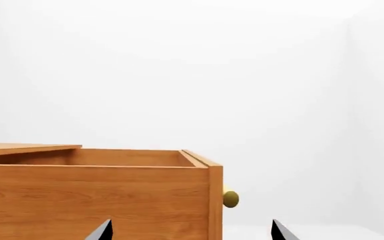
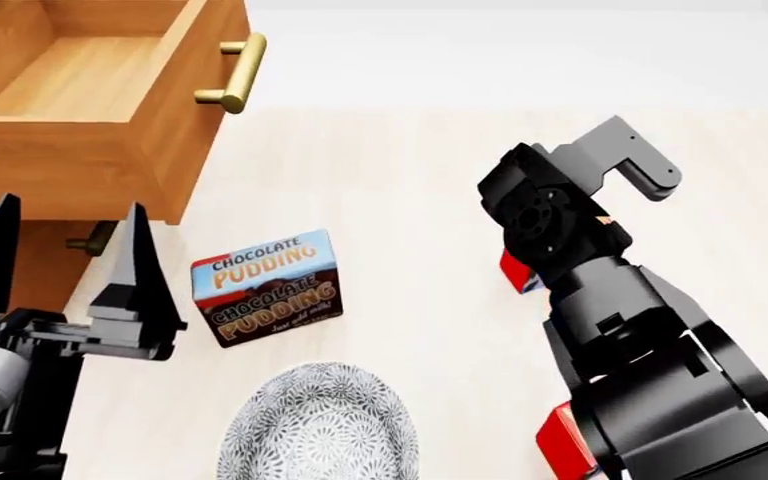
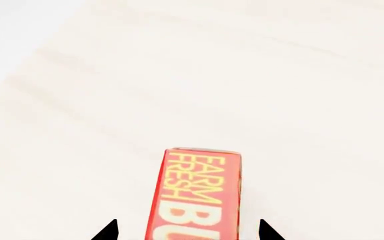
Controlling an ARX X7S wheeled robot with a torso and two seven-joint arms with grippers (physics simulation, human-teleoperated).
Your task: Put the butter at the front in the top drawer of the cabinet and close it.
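The top drawer (image 2: 77, 70) of the cabinet (image 2: 37, 255) is pulled out and shows nothing inside; its brass handle (image 2: 231, 72) faces the table. My left gripper (image 2: 73, 205) stands open beside the drawer's side wall (image 1: 92, 195), holding nothing. One butter carton (image 3: 195, 190) lies lengthwise between the fingertips of my open right gripper (image 3: 187, 231), with a gap on each side. In the head view that butter (image 2: 518, 272) peeks out red under my right arm (image 2: 558, 220). A second butter carton (image 2: 564, 445) lies nearer to me, mostly under the arm.
A chocolate pudding box (image 2: 267, 285) stands between the cabinet and my right arm. A grey patterned plate (image 2: 317, 425) lies near the front edge. The lower drawer's handle (image 2: 91, 240) shows under the open drawer, close to my left fingers.
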